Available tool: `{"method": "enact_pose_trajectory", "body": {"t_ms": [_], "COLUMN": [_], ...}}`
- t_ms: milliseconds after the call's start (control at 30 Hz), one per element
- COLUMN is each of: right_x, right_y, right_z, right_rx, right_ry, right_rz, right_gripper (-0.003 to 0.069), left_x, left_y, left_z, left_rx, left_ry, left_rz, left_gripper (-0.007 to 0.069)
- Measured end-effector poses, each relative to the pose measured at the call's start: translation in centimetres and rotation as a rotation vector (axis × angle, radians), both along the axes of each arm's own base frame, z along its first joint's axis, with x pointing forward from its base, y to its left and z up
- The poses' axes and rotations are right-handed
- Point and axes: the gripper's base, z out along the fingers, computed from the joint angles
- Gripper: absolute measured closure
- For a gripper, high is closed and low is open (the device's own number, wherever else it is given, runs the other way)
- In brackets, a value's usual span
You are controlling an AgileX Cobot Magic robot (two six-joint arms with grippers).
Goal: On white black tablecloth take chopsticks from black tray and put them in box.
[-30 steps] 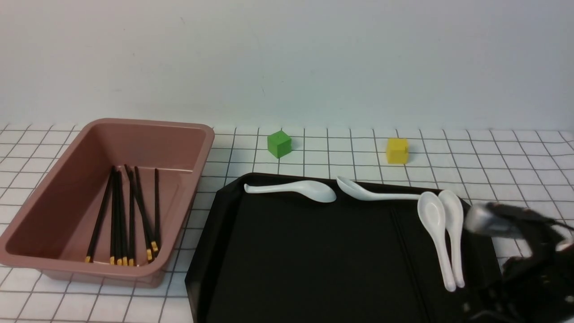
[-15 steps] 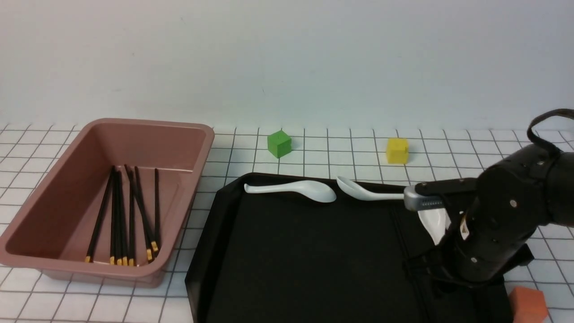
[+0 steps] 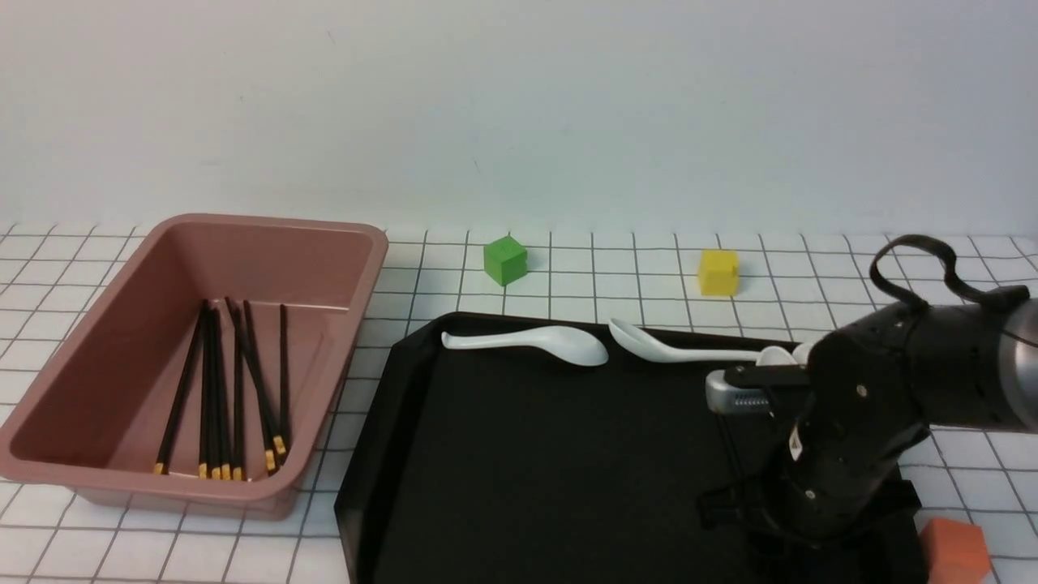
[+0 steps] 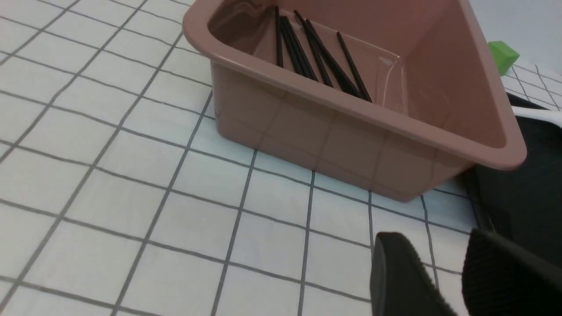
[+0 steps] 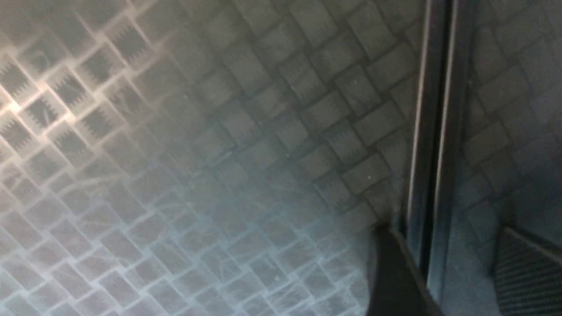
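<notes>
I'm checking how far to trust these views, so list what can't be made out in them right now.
- Spoon handles: front view, two spoons' bowls peek out behind the right arm; it hides the rest.
- Black tray: front view, near side cut off by the bottom edge.
- Box: left wrist view, far part cut off by the top edge; its near wall hides the chopsticks' lower ends.
- Orange block: front view, base cut off below.

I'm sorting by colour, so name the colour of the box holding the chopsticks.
Dusty pink-brown box; front view shows it best.
</notes>
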Motion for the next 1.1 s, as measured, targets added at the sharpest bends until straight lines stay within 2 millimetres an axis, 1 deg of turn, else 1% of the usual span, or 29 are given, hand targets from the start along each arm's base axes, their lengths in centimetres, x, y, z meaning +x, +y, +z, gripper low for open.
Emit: {"method": "enact_pose_trajectory", "body": {"t_ms": [100,167,267,400,467,600,700,767,800,833,900,967,1033,1100], "right_x": [0.0,0.0,0.0,-0.1,-0.4,-1.2,-1.5,-1.7,-1.6,-1.5,-1.2,-0.9,-0.4,0.6], "right_y": [0.0,0.0,0.0,0.1,0.1,-0.1,0.6,1.6,2.9,3.5,6.8,9.3,12.0,15.8], "right_z": [0.0,-0.1,0.0,0.1,0.6,3.6,8.0,10.2,12.0,12.8,15.4,16.7,17.5,17.7], "right_rx": [-0.002,-0.01,-0.009,0.002,0.008,0.021,0.131,0.212,0.287,0.322,0.451,0.522,0.568,0.602], "right_ry": [0.005,0.01,0.019,0.03,0.05,0.07,0.005,-0.053,-0.126,-0.16,-0.285,-0.338,-0.384,-0.444], "right_rz": [0.0,0.004,0.001,-0.012,-0.023,-0.03,-0.053,-0.044,-0.017,-0.007,0.083,0.151,0.224,0.324], "right_gripper": [0.0366,0.0431,0.0553,0.0552,0.0552,0.0552,0.0552,0.0552,0.0552,0.0552,0.0552,0.0552,0.0552,0.0552], "left_x": [0.0,0.0,0.0,0.0,0.0,0.0,0.0,0.0,0.0,0.0,0.0,0.0,0.0,0.0], "left_y": [0.0,0.0,0.0,0.0,0.0,0.0,0.0,0.0,0.0,0.0,0.0,0.0,0.0,0.0], "left_z": [0.0,0.0,0.0,0.0,0.0,0.0,0.0,0.0,0.0,0.0,0.0,0.0,0.0,0.0], "left_rx": [0.0,0.0,0.0,0.0,0.0,0.0,0.0,0.0,0.0,0.0,0.0,0.0,0.0,0.0], "left_ry": [0.0,0.0,0.0,0.0,0.0,0.0,0.0,0.0,0.0,0.0,0.0,0.0,0.0,0.0], "left_rz": [0.0,0.0,0.0,0.0,0.0,0.0,0.0,0.0,0.0,0.0,0.0,0.0,0.0,0.0], "left_gripper": [0.0386,0.0386,0.0386,0.0386,0.0386,0.0386,0.0386,0.0386,0.0386,0.0386,0.0386,0.0386,0.0386,0.0386]}}
